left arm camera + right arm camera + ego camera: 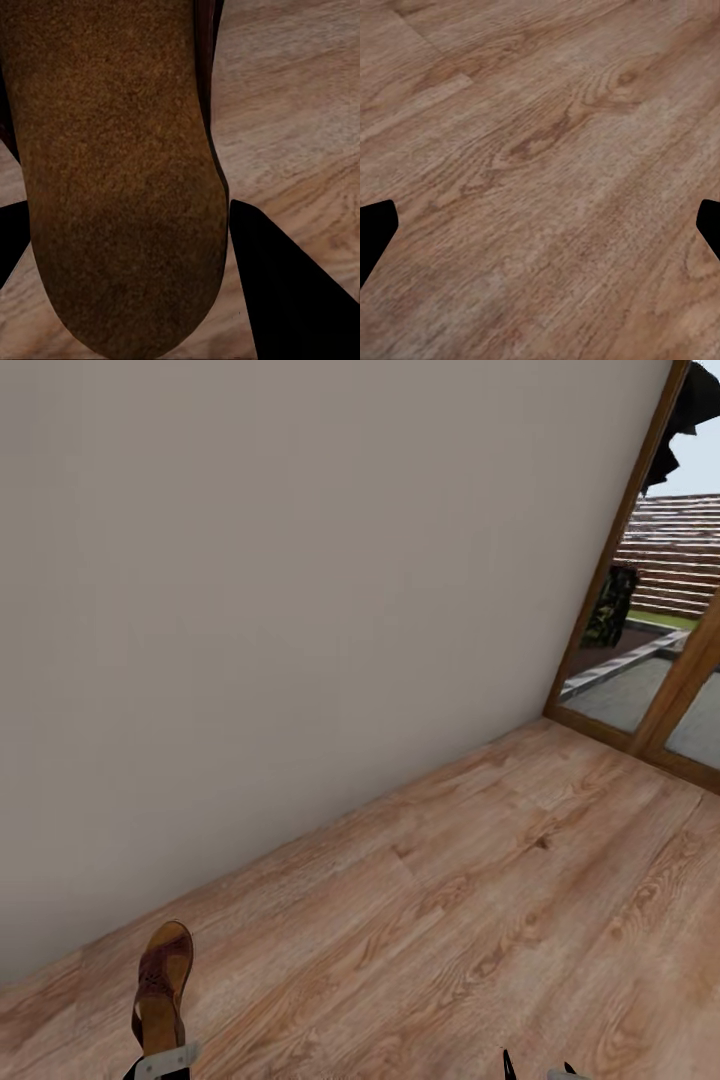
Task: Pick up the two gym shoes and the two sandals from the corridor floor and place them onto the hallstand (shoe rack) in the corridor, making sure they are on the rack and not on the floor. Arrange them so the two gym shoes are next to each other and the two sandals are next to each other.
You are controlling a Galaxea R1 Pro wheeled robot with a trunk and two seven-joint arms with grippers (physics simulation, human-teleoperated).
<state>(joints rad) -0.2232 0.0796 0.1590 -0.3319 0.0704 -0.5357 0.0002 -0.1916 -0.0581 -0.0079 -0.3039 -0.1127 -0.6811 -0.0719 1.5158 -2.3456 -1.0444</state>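
one brown sandal is being carried clamped between the left gripper fingers, lifted off the corridor floor near the wall for transport, while the right gripper is being held wide open, empty, above bare planks.

Home interior, looks like a corridor or entry hall. Cues: wood-plank laminate floor with visible grain, meeting a plain off-white painted wall with no fittings on it. At the far right end of the floor, a wood-framed glazed door looks out on a paved patio, a dark shrub and a slatted fence beyond. A brown leather sandal adds to the domestic read.
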